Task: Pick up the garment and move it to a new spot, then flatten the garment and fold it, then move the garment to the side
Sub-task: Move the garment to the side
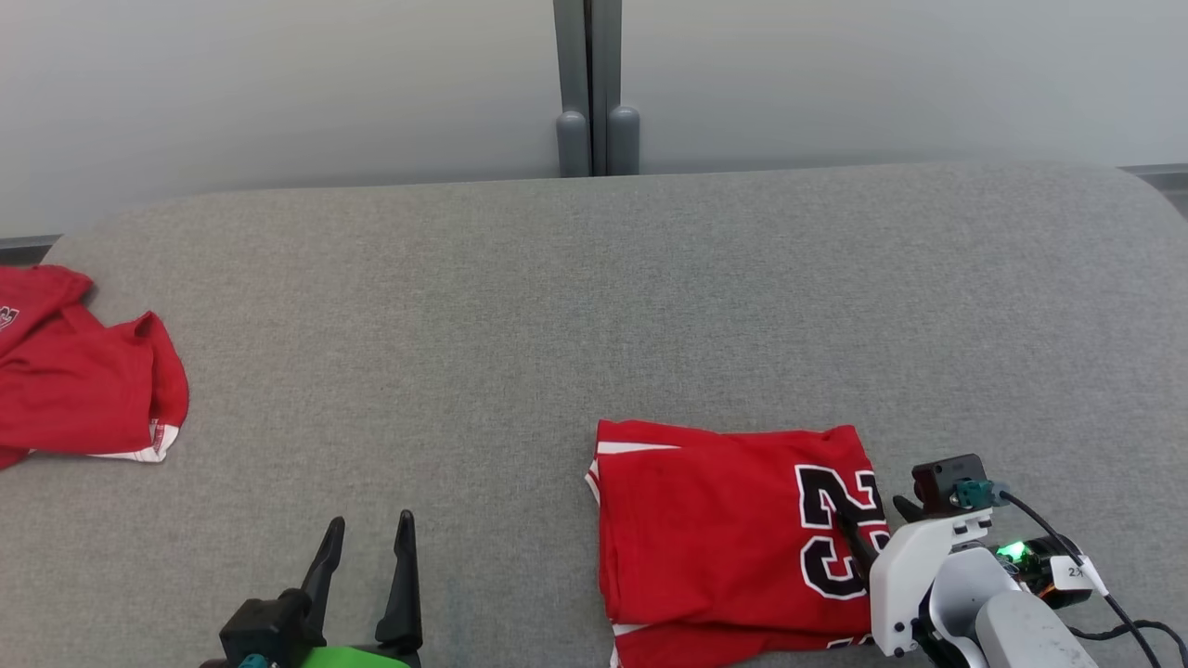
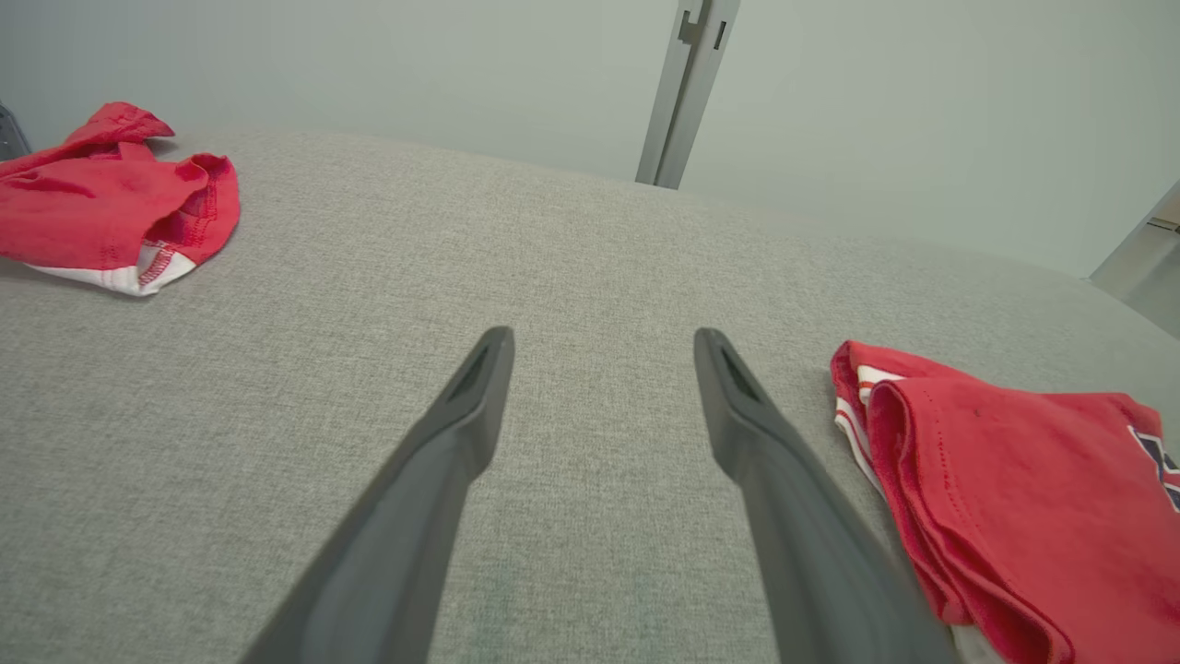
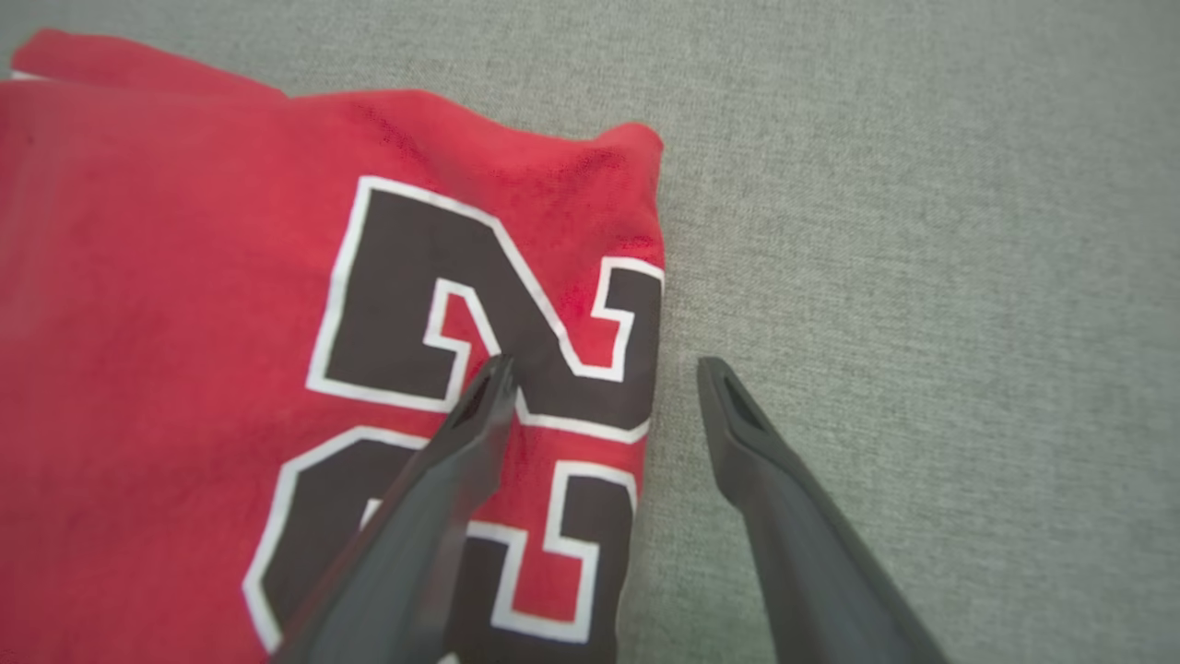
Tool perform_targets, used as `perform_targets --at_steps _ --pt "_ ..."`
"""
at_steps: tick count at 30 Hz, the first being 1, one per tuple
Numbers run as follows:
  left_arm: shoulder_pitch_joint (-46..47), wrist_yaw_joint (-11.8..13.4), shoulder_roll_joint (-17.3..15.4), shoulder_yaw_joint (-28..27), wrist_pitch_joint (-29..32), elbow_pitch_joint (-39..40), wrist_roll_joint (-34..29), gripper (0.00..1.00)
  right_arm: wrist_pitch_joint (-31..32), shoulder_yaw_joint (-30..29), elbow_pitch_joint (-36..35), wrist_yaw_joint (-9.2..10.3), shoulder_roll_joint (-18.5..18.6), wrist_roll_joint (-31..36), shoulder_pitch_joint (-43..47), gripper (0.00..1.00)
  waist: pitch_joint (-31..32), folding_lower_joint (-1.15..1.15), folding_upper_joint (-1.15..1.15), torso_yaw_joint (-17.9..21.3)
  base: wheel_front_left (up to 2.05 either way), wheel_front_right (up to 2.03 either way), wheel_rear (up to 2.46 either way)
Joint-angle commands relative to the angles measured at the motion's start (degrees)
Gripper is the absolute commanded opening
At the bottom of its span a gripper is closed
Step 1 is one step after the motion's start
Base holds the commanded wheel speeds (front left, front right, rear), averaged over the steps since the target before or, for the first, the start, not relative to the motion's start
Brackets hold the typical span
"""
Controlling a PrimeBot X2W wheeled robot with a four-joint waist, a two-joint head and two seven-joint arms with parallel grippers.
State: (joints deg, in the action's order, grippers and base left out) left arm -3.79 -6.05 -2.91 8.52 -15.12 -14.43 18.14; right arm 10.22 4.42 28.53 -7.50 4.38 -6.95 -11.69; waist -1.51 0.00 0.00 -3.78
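Lying folded at the lower right of the head view, the red jersey (image 1: 715,529) shows a black, white-edged number on its right-hand part. The right jaws stand spread wide and grip nothing. In the right wrist view one finger (image 3: 433,516) hangs over the number and the other (image 3: 784,516) over the bare grey desk (image 1: 520,306), so they straddle the jersey's edge. The left jaws, at the lower left of the head view, are likewise spread and empty above bare desk. A second red garment (image 1: 83,380) lies crumpled at the left edge, well apart.
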Motion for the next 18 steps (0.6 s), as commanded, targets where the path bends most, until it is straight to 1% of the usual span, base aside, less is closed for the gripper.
perform_targets --at_steps 1,6,7,8,10,12,15,18 --pt "0.82 -0.04 -0.02 -0.04 -0.02 0.01 0.12 1.0 0.82 0.42 0.62 0.03 0.65 -0.59 -0.66 1.0 -0.75 0.0 0.0 -0.78 0.0 0.0 0.0" --pt "1.07 0.03 -0.01 0.05 -0.02 0.14 0.24 1.0 2.69 2.62 2.29 0.03 1.47 -2.31 -1.36 1.0 -1.38 0.0 0.0 -1.3 0.0 0.0 0.0" --pt "1.09 0.05 -0.01 0.05 -0.02 0.22 0.25 1.0 2.68 2.86 2.56 0.03 1.46 -2.7 -1.63 0.84 -1.52 0.0 0.0 -1.31 0.0 0.0 0.0" --pt "1.12 0.11 -0.01 0.09 -0.02 0.27 0.26 1.0 2.92 3.27 2.85 0.03 1.5 -2.68 -1.84 0.51 -1.69 0.0 0.0 -1.26 0.0 0.0 0.0" --pt "1.31 0.15 -0.01 0.23 -0.02 0.53 0.22 1.0 2.76 3.98 3.14 0.03 1.52 -2.64 -2.35 0.3 -2.17 0.0 0.0 -0.96 0.0 0.0 0.0" --pt "1.61 0.19 -0.01 0.39 -0.02 0.99 0.25 1.0 2.01 4.46 3.1 0.03 1.38 -3.1 -3.3 0.01 -2.83 0.0 0.0 -0.48 0.0 0.0 0.0" --pt "1.85 0.22 -0.02 0.51 -0.02 1.83 0.14 1.0 0.17 3.96 2.51 0.05 1.6 -3.26 -5.22 0.0 -4.08 0.0 0.0 0.84 0.0 0.0 0.0" --pt "2.7 0.07 -0.01 0.48 -0.01 2.94 0.58 1.0 -1.96 2.36 1.92 0.06 2.14 -2.77 -7.67 0.0 -5.74 0.0 0.0 3.24 0.0 0.0 0.0"
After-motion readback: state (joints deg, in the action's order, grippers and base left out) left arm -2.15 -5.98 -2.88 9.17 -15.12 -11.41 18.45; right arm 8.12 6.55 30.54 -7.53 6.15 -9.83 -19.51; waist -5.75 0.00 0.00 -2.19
